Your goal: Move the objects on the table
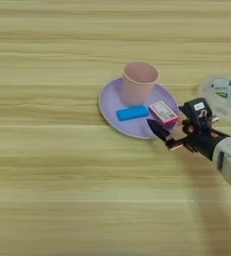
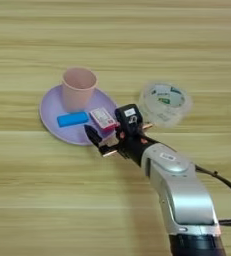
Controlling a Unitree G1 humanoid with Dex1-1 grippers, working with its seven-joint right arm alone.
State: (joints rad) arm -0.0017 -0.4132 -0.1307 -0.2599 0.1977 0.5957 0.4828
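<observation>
Silver forearm, black-fingered tool, black cable trailing behind.

Evenly lit, bright, soft overhead light. Faint shadow on table beneath forearm, toward near edge. No hard glare. Slight blur throughout; clear container hazy.
</observation>
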